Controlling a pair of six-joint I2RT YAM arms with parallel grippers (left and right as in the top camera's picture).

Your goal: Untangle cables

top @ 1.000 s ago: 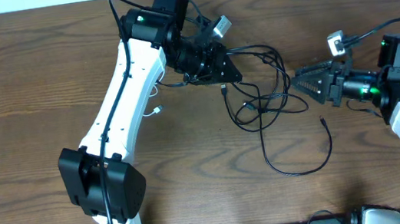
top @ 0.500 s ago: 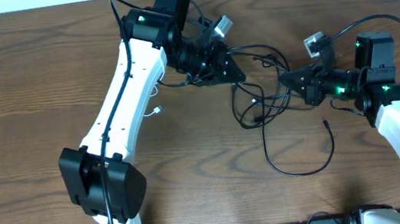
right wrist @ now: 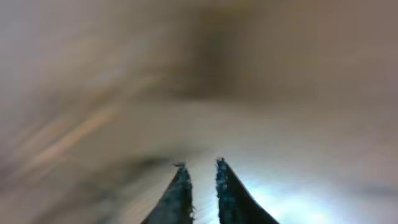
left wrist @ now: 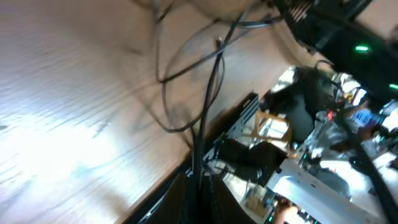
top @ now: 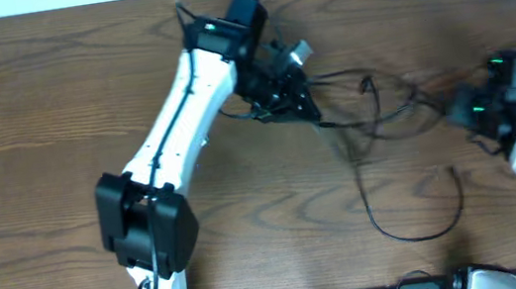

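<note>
The cables (top: 384, 116) hang above the desk (top: 38, 143), running right from the left gripper (top: 308, 115), one strand looping toward the front edge; the right gripper (top: 459, 110) sits farther right.

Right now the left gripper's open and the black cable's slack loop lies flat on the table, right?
No. The left gripper is shut, not open. The left wrist view shows the black cable running straight down into its closed fingers. Nor does the rest hold: the cable's slack loop hangs above the table.
</note>
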